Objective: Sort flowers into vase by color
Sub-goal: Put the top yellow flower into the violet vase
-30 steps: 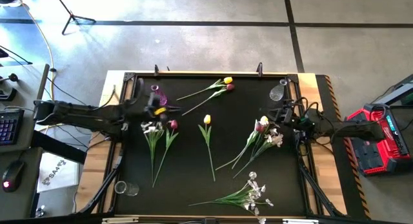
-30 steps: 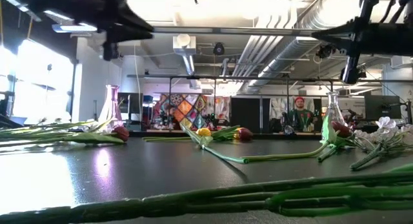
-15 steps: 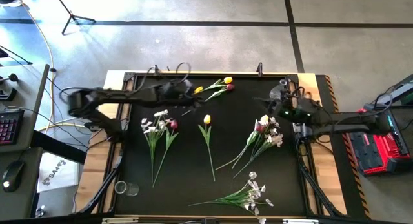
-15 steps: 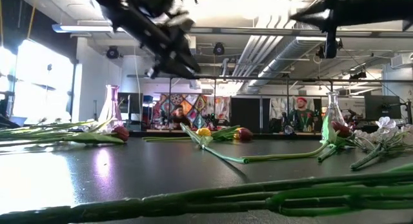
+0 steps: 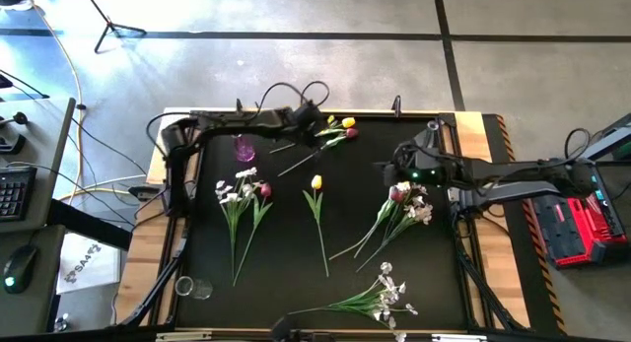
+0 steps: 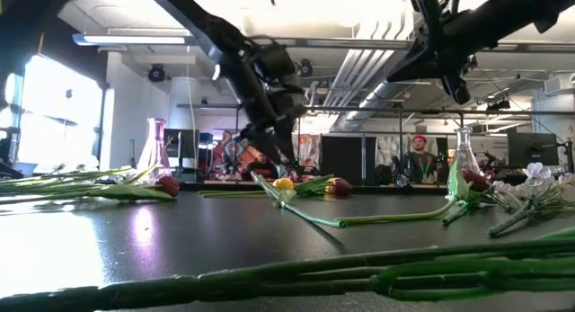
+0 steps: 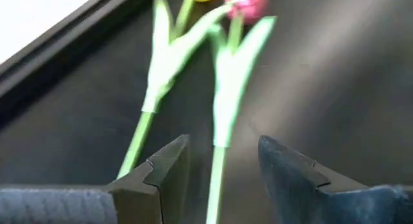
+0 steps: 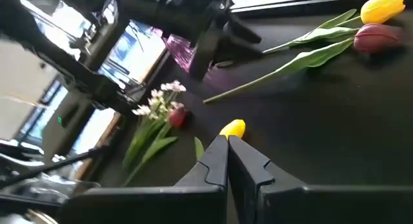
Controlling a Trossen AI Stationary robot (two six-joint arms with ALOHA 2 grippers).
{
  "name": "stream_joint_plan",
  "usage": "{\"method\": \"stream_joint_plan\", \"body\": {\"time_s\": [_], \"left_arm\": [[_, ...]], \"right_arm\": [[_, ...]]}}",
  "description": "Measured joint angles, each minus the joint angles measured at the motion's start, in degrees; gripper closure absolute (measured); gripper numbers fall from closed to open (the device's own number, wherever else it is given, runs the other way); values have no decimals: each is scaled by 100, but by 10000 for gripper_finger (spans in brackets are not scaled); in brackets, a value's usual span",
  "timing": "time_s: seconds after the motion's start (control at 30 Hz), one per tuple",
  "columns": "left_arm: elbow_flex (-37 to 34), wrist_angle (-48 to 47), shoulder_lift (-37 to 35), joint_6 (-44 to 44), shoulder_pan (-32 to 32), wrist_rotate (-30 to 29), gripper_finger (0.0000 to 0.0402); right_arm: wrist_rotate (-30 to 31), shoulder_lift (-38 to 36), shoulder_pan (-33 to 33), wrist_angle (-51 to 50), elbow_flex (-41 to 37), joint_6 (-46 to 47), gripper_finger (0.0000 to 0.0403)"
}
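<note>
The pair at the far edge of the counter [image 5: 296, 273] is what the moment turns on: a yellow tulip [image 5: 347, 122] and a dark red tulip [image 5: 352, 132] lie side by side, heads close together toward the right arm's side, stems trailing back toward the left arm's side. The red tulip's stem [image 7: 222, 114] runs almost straight along the left gripper's [image 7: 219, 175] line of sight, the part below the leaves passing between the two dark fingers — so the long axis points away from the wrist, not across the jaws. The yellow tulip's stem [image 7: 151, 101] lies just beside it, outside the gap. The left jaws stand partly apart, holding nothing; the stem sits in the gap but I cannot tell whether either finger touches it.

The left gripper [image 5: 308, 118] is plainly the nearer arm, hanging over the stems near the leaves, well to the right of the purple vase [image 5: 244, 146]. To my eye the coming move is a descent and a close on the red stem alone — the neighbouring yellow stem is near enough to be caught too.

The right gripper [image 5: 399, 172] hovers over the counter's right half above a mixed bunch of flowers [image 5: 399, 212], jaws closed and empty, well apart from the pair. A clear vase [image 5: 423, 142] stands near the far right corner.
</note>
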Motion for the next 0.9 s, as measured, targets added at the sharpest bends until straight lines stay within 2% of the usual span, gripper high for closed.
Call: {"method": "stream_joint_plan", "body": {"time_s": [0.3,0.4,0.57,0.67,0.77,0.9], "left_arm": [[1196,-1173,998,494,345,-30,229],[1432,-1375,1202,513,414,-88,229],[1635,-1427,1289,611,522,-166,229],[1635,-1463,1294,666,585,-244,229],[1635,-1577,1294,855,635,-241,229],[1635,-1686,1369,1144,639,-183,229]], "right_arm": [[-8,287,158,-206,46,-67,394],[-125,376,182,-287,46,-58,361],[-227,574,181,-471,46,239,265],[-252,696,143,-636,46,509,225],[-271,813,142,-634,46,546,215],[-250,871,141,-621,46,430,228]]}}
